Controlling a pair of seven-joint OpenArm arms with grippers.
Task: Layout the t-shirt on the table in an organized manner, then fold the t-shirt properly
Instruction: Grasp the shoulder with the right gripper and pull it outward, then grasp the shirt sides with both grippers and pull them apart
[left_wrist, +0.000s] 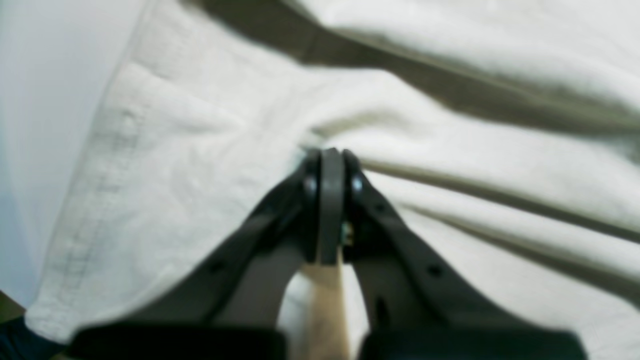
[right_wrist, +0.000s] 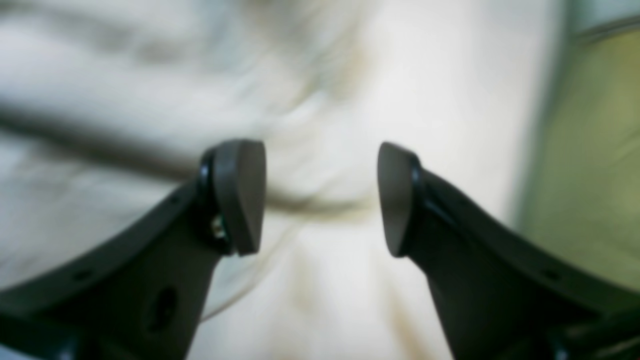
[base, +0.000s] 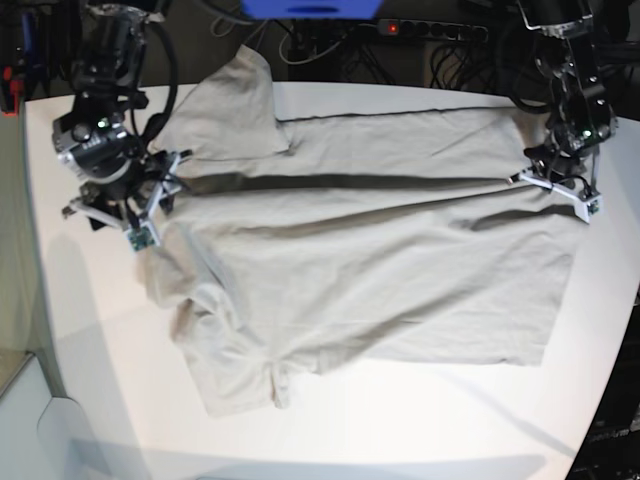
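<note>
writing: I read none on the shirt; any neck label is too small in my base view.
t-shirt (base: 370, 270): beige-grey, soft matte cotton, spread wide across frame centre, long creases along its upper part, bunched sleeve at lower left.
table (base: 420, 420): smooth white, curved edge; I see bare room along the bottom and at the left.
left gripper (left_wrist: 330, 155): clenched on a pinch of t-shirt beside the stitched hem, at the shirt's right edge in base view.
right gripper (right_wrist: 320, 197): pads parted, released, over blurred cloth at upper left of base view.
</note>
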